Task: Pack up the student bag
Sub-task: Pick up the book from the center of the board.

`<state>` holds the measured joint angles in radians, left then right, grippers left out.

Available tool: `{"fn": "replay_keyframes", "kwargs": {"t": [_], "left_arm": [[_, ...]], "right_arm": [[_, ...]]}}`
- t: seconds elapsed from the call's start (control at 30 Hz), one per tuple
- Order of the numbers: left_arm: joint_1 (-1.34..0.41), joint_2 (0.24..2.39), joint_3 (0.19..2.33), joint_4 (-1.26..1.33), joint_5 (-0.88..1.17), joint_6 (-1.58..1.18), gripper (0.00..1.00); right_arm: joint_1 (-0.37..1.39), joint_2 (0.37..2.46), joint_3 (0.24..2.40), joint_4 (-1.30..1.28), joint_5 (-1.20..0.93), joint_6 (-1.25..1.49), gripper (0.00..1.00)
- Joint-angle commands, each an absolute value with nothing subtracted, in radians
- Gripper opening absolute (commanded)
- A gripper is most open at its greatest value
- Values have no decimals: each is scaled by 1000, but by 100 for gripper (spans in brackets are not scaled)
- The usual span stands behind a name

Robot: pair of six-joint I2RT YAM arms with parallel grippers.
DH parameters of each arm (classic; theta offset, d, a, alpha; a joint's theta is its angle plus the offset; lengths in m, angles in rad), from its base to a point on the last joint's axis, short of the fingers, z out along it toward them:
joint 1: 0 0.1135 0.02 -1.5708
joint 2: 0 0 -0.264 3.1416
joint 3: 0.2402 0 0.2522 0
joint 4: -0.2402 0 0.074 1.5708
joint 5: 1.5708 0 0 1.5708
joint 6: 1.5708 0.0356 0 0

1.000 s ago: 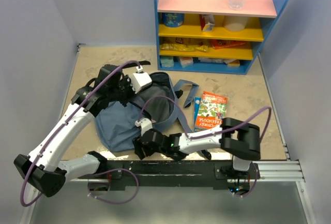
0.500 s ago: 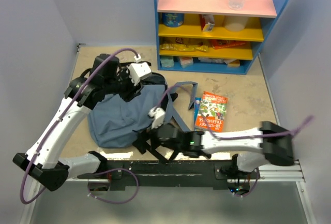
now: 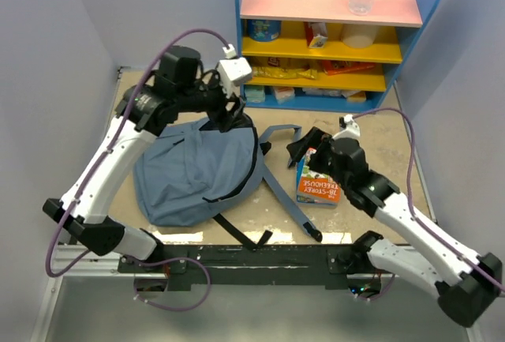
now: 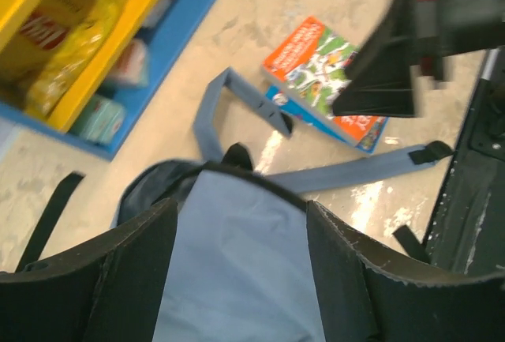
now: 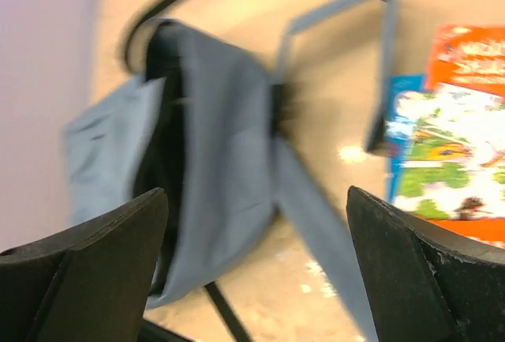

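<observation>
Roughly mid-table, the student bag [image 3: 197, 176] is seen lying slumped beneath the left pincer [image 3: 230, 114], which appears part open well above the grey-blue fabric at the mouth. The right pincer [image 3: 302, 149] is held empty, jaws wide apart, well above the table [image 3: 379, 140] at the far end of the colourful books [image 3: 318, 189], which lie right of the bag beside a loose shoulder strap [image 3: 276, 133]. The step in hand is judged to be the opening of the bag, with nothing yet loaded. Next, a book's edge must be pinched off the flat surface and carried to the mouth, which must be held open by the left arm.
</observation>
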<state>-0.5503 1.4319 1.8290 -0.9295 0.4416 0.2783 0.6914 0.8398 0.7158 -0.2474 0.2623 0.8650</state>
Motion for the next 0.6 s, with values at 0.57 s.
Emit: {"fn": "replay_keyframes", "kwargs": {"t": [0.57], "left_arm": [[-870,1957,1706,-479,246,339,70]], "right_arm": [[23,956,512,-253,-161,744,99]]}}
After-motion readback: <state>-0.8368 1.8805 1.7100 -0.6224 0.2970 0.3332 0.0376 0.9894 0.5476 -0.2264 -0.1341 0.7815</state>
